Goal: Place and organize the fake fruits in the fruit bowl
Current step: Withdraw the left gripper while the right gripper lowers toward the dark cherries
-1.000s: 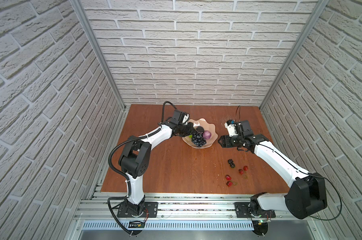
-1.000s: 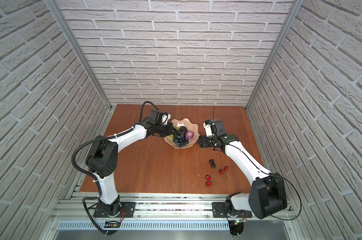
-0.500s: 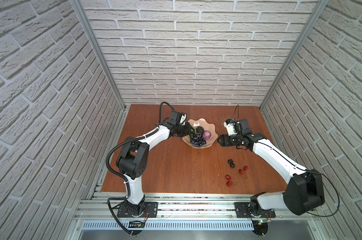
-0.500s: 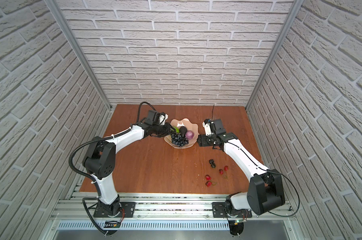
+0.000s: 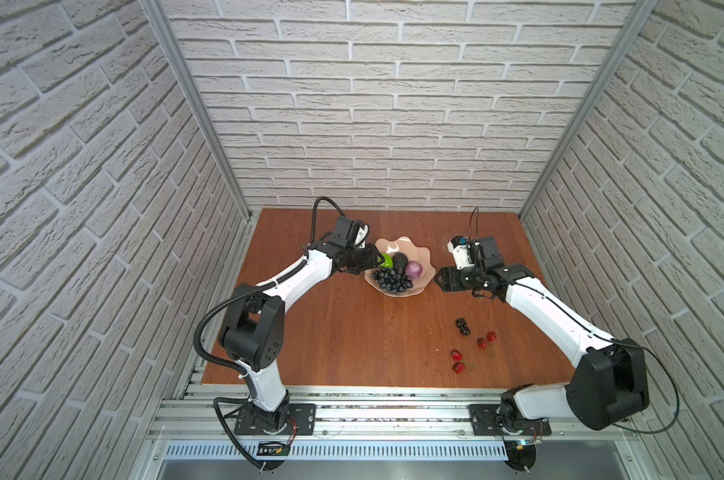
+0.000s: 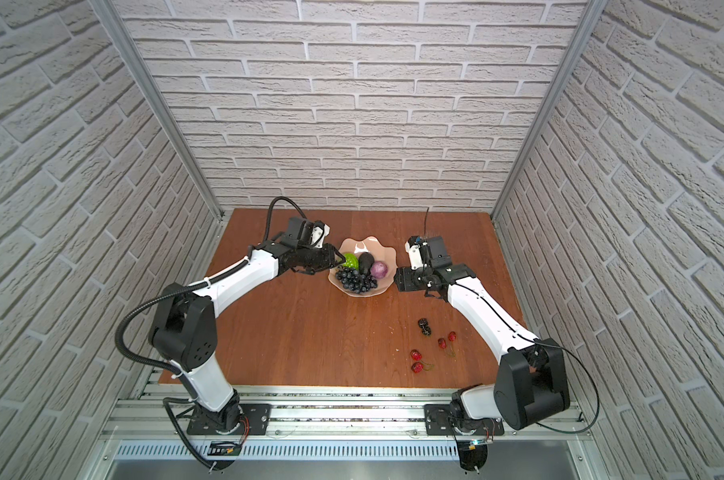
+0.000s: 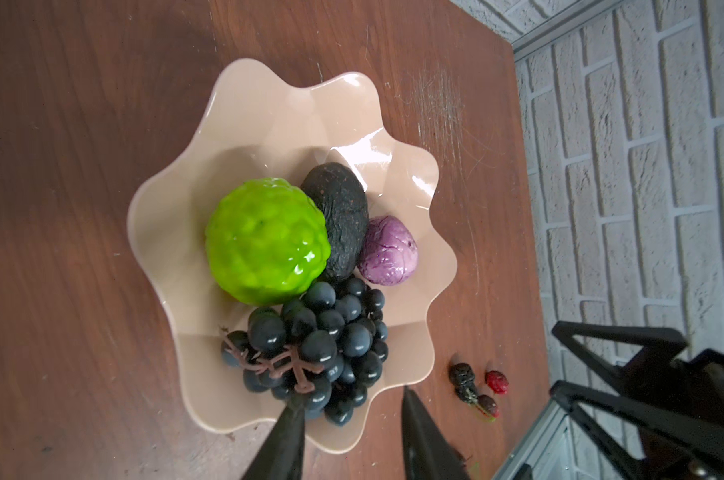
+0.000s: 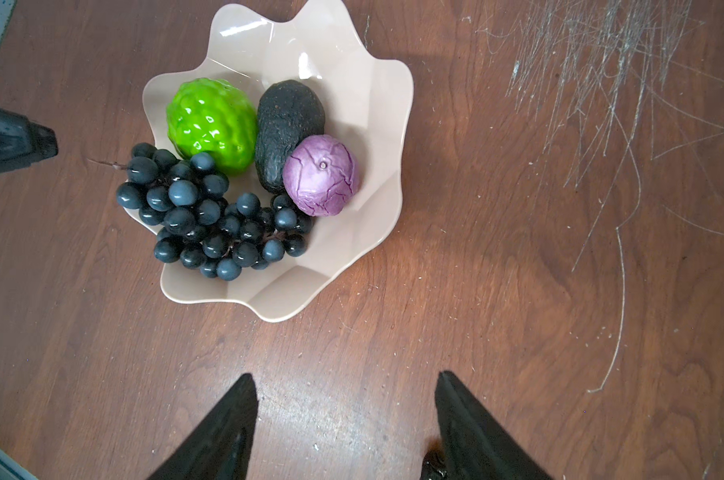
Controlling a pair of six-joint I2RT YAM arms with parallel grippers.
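Grapes (image 5: pixel 391 280), avocado (image 5: pixel 400 262), green fruit (image 5: pixel 387 261), purple fruit (image 5: pixel 413 270): in bowl (image 5: pixel 393 245). Berries (image 5: pixel 463 326), cherries (image 5: pixel 482 343): on counter (image 5: pixel 352 332), near right. Left pincer (image 7: pixel 349 397) parted, right pincer (image 8: pixel 345 375) wide, both empty.

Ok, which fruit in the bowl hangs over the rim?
The dark grape bunch: its end grapes overhang the bowl rim, while the green fruit, avocado and purple fruit sit fully inside.

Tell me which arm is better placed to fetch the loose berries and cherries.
Right. The right tool, open and empty, is beside the bowl, and berries and cherries lie on its side.
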